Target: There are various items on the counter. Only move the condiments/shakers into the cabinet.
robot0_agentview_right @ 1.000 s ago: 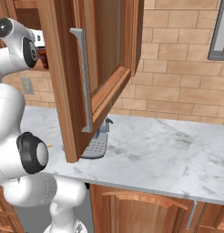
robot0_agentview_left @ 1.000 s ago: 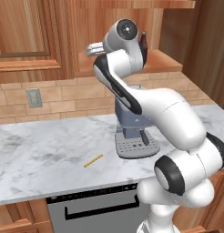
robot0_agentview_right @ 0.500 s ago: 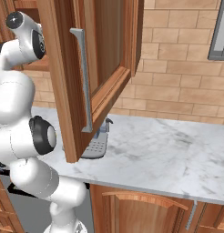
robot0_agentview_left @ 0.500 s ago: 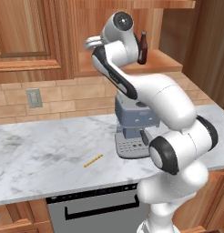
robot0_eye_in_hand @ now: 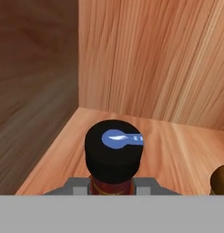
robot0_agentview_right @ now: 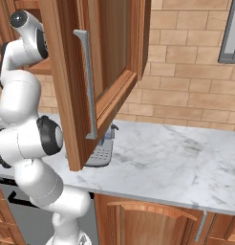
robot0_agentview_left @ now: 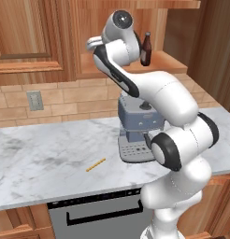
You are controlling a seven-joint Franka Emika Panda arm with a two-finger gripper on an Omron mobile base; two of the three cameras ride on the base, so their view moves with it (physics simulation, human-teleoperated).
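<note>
We have our pincer [robot0_eye_in_hand: 112, 187] clenched on the sauce bottle [robot0_eye_in_hand: 113, 157], its black cap uppermost, up inside the cabinet [robot0_eye_in_hand: 150, 59] above the shelf floor. Just right of it sits a tan rounded top, too cropped to name. The dark brown bottle [robot0_agentview_left: 145, 48] stands on that shelf. Below, on the counter [robot0_agentview_left: 42, 161], lie the yellow stick [robot0_agentview_left: 96, 164] and the coffee machine [robot0_agentview_left: 135, 130].

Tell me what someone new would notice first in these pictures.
Probably the white arm reaching up from the counter into the open wall cabinet, where a dark brown glass bottle stands on the shelf. In the hand view, the gripper is shut on a black-capped sauce bottle over the cabinet floor. Below, a grey coffee machine and a thin yellow stick sit on the counter.
</note>
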